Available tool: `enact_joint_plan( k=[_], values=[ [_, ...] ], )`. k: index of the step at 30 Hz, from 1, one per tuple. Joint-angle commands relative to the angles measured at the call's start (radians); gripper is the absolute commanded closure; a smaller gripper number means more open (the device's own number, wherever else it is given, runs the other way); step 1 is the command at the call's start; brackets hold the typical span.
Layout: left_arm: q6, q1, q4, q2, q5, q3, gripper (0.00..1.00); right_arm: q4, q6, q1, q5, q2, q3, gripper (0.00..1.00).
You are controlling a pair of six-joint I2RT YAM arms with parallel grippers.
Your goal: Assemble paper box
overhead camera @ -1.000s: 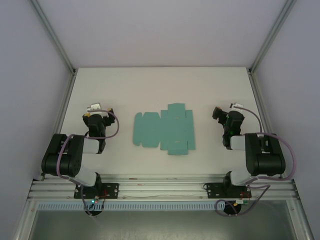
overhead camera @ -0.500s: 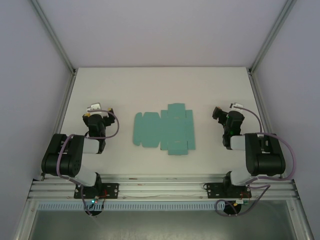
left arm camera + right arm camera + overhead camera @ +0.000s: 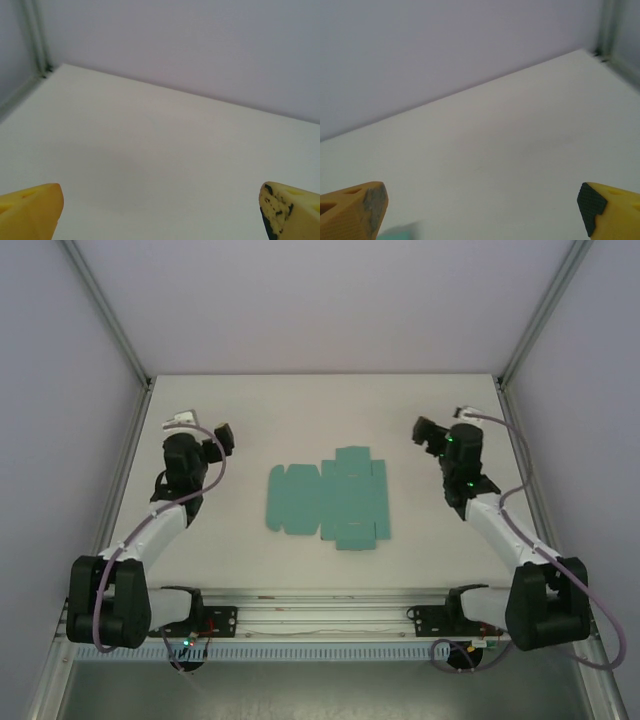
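You are looking down on a white table [image 3: 300,410] with a teal paper box [image 3: 328,502] lying on it as a flat cut-out sheet. Every flap is spread out and none is raised. Take that sheet as your landmark.

Your left gripper [image 3: 222,437] hangs to the left of the sheet, well apart from it and a little beyond the line of its far edge. Your right gripper [image 3: 425,432] hangs to the right of the sheet, off its far right corner, nearer than the left one but not touching. Both point forward toward the far wall.

Both tools are released, with the jaws spread wide and nothing between them. In the left wrist view the yellow fingers [image 3: 30,210] sit at the bottom corners with bare table between them. In the right wrist view the same wide gap appears, and a small sliver of teal shows at the bottom edge near the left finger, which is an edge of the sheet.

By my judgement the job has barely begun. No crease is folded, no wall stands and no tab is tucked. Reaching the sheet, lifting its sides, folding the flaps and closing the box all remain for you to do.
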Motion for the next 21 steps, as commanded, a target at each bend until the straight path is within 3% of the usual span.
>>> enact_joint_plan(
  k=[1, 4, 7, 9, 16, 18, 21],
  values=[
    [-0.118, -0.042, -0.222, 0.036, 0.111, 0.041, 0.00, -0.248, 0.080, 0.119, -0.008, 0.044, 0.066, 0.06],
    [-0.150, -0.081, -0.279, 0.107, 0.211, 0.078, 0.00, -0.313, 0.144, 0.220, -0.028, 0.118, 0.114, 0.11],
    [-0.186, -0.112, -0.324, 0.193, 0.294, 0.113, 0.00, -0.435, 0.244, 0.258, -0.079, 0.221, 0.184, 0.24],
    [-0.210, -0.125, -0.308, 0.243, 0.387, 0.115, 0.00, -0.499, 0.290, 0.260, -0.110, 0.288, 0.217, 0.35],
    [-0.268, -0.131, -0.281, 0.381, 0.549, 0.123, 0.00, -0.450, 0.357, 0.252, -0.163, 0.466, 0.193, 0.53],
    [-0.276, -0.134, -0.251, 0.413, 0.615, 0.121, 0.02, -0.459, 0.371, 0.240, -0.183, 0.508, 0.192, 0.65],
    [-0.277, -0.146, -0.215, 0.430, 0.657, 0.114, 0.02, -0.443, 0.398, 0.225, -0.179, 0.545, 0.165, 0.68]
  ],
)
